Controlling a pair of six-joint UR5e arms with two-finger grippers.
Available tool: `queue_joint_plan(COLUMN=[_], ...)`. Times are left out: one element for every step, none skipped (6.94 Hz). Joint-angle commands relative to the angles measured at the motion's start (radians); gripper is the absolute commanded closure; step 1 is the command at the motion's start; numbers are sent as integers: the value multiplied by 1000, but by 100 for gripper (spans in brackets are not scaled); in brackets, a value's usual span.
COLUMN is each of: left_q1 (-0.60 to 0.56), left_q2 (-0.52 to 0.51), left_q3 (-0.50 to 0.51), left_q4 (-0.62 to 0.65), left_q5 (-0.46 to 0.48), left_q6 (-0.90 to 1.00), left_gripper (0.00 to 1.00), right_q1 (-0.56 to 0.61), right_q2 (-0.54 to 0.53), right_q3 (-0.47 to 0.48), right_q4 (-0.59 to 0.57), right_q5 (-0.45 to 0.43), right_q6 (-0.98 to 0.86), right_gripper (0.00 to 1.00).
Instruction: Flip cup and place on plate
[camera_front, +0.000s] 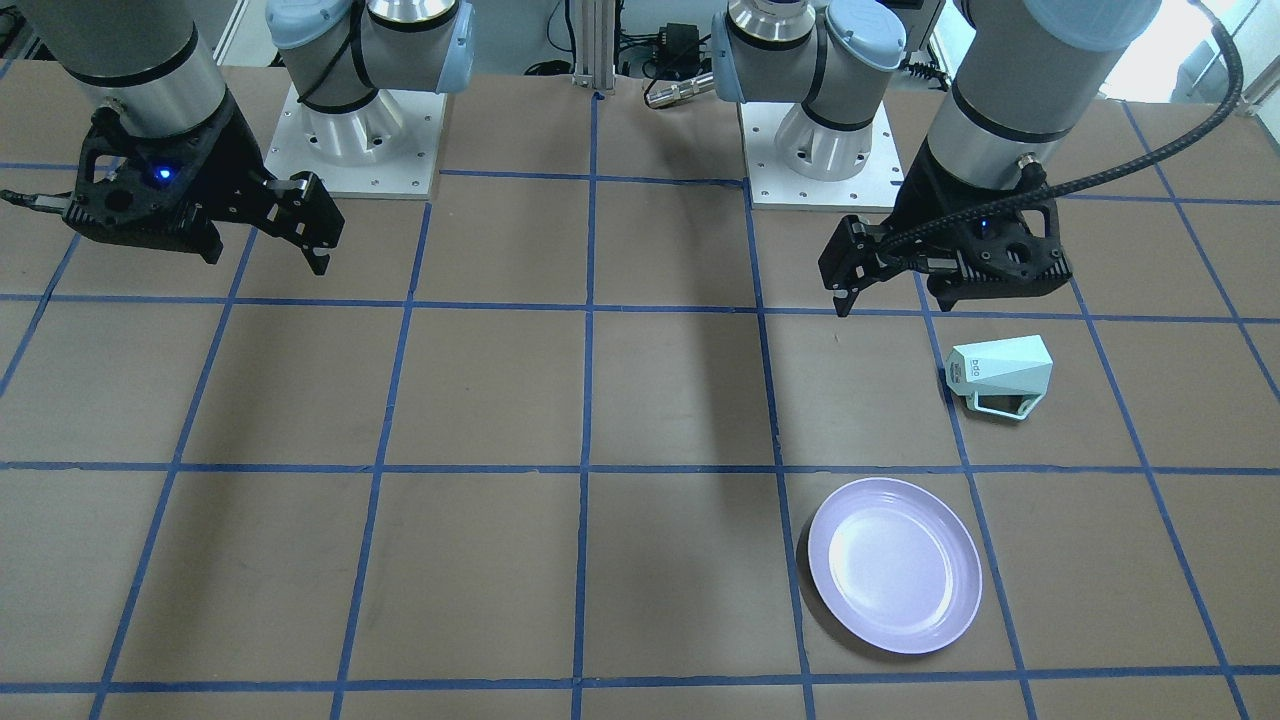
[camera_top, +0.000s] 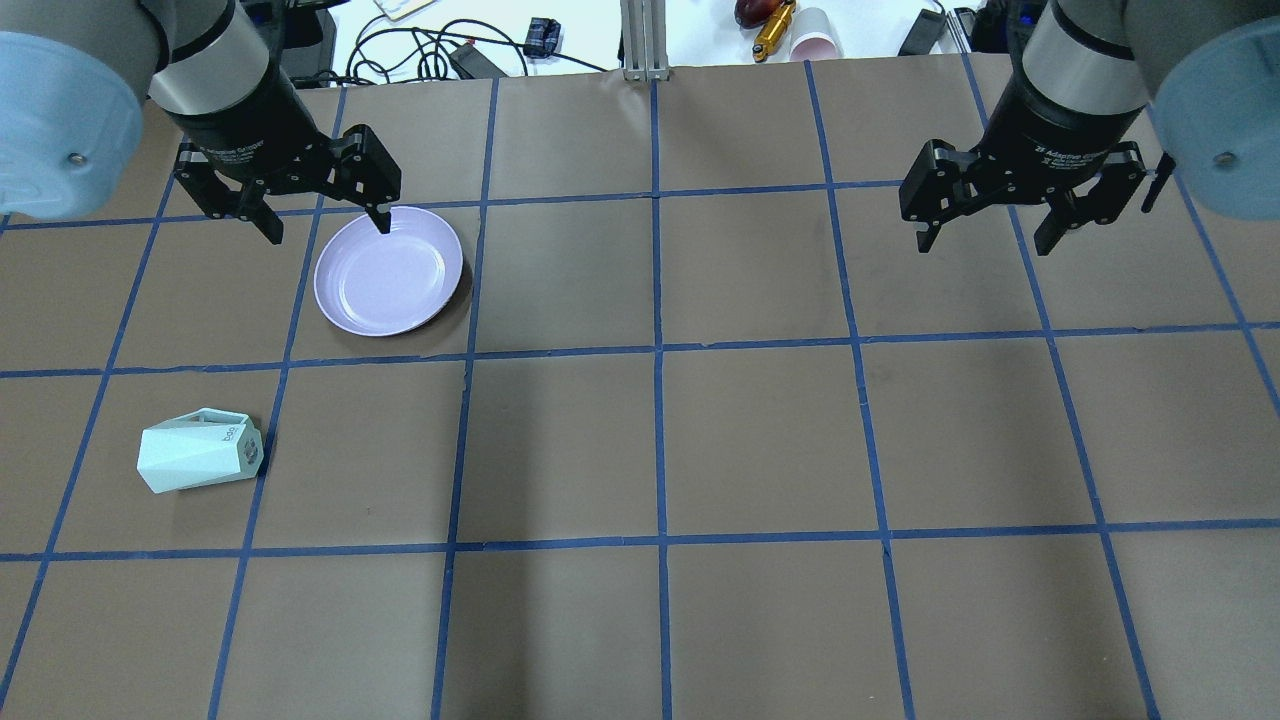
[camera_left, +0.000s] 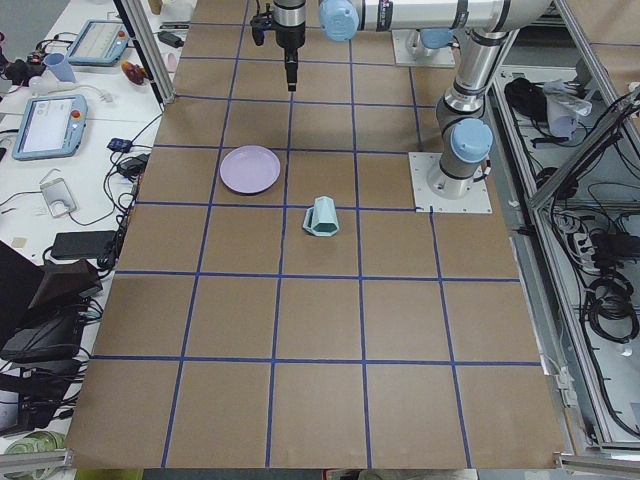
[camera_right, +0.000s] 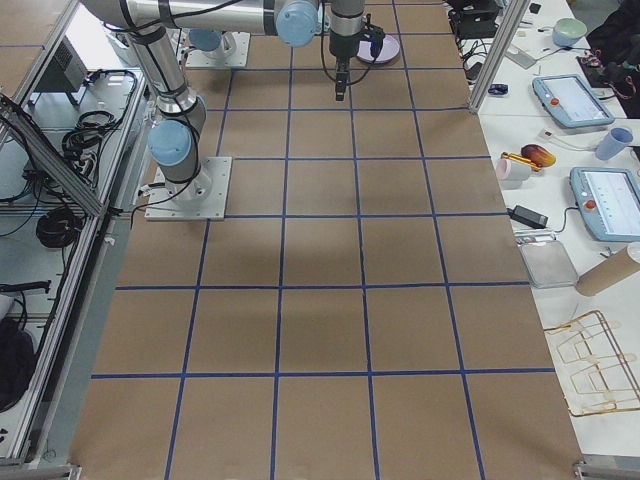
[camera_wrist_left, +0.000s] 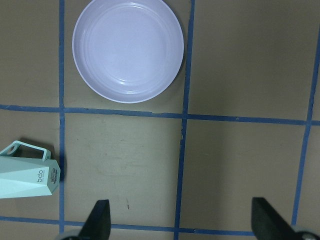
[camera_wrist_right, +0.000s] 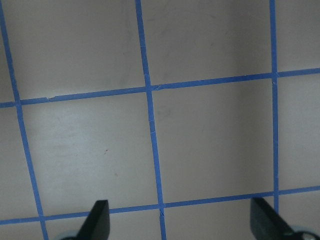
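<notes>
The mint-green cup (camera_top: 200, 463) lies on its side on the table, with its labelled base toward the table's middle and its handle on the side away from the robot. It also shows in the front view (camera_front: 1000, 375) and the left wrist view (camera_wrist_left: 27, 172). The lavender plate (camera_top: 388, 270) lies flat and empty beyond the cup, also in the front view (camera_front: 893, 563) and the left wrist view (camera_wrist_left: 128, 50). My left gripper (camera_top: 328, 230) hovers high, open and empty, apart from both. My right gripper (camera_top: 985, 243) hovers open and empty over the other half.
The brown table (camera_top: 760, 440) carries a grid of blue tape lines. Cables, a pink paper cup (camera_top: 815, 45) and small items lie on the bench beyond the far edge. The arm bases (camera_front: 350, 130) stand at the robot's side of the table.
</notes>
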Motion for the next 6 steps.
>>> queue_joint_plan(left_q1=[0,0,2,2,5,8], left_q2=[0,0,0,0,0,0], left_q3=[-3,-3,-3,-3,-3,-3], left_q4=[2,2,2,2,2,2], left_q5=[0,0,0,0,1,1], left_q6=[0,0,0,0,8,11], left_gripper=[0,0,0,0,0,0], right_q1=[0,0,0,0,0,0], right_q2=[0,0,0,0,0,0], right_q3=[0,0,0,0,0,0], right_q4=[0,0,0,0,0,0], right_q5=[0,0,1,0,0,0], right_q6=[0,0,0,0,0,0], right_gripper=[0,0,0,0,0,0])
